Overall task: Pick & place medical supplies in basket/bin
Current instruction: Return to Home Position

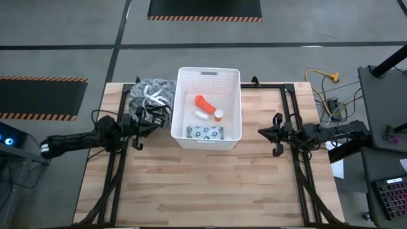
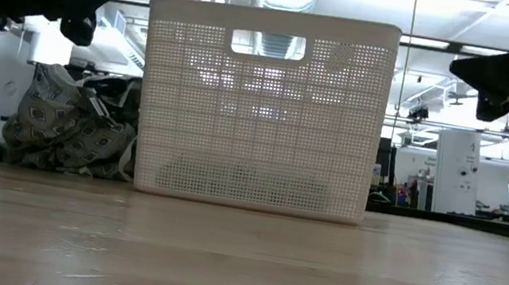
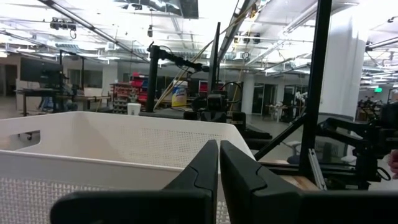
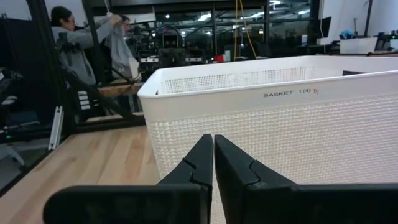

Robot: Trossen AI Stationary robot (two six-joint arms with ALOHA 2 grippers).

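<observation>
The white ribbed bin (image 1: 208,107) stands at the table's far middle, also seen as the bin (image 2: 262,108), the bin (image 3: 118,149) and the bin (image 4: 280,118). Inside lie an orange bottle (image 1: 202,103), a small white cylinder (image 1: 201,115), a round cap (image 1: 219,114) and the grey-blue dotted packet (image 1: 205,132). My left gripper (image 1: 152,124) hangs shut above the table just left of the bin; in its wrist view the left gripper (image 3: 219,163) points at the bin's rim. My right gripper (image 1: 264,132) is shut to the bin's right, raised off the table, the right gripper (image 4: 213,158) facing the bin.
A grey patterned cloth bundle with white straps (image 1: 151,97) lies against the bin's left side at the far left, the bundle (image 2: 70,125) resting on the table. Bare wooden tabletop (image 1: 210,184) spreads across the near half. People (image 4: 74,43) stand in the room beyond.
</observation>
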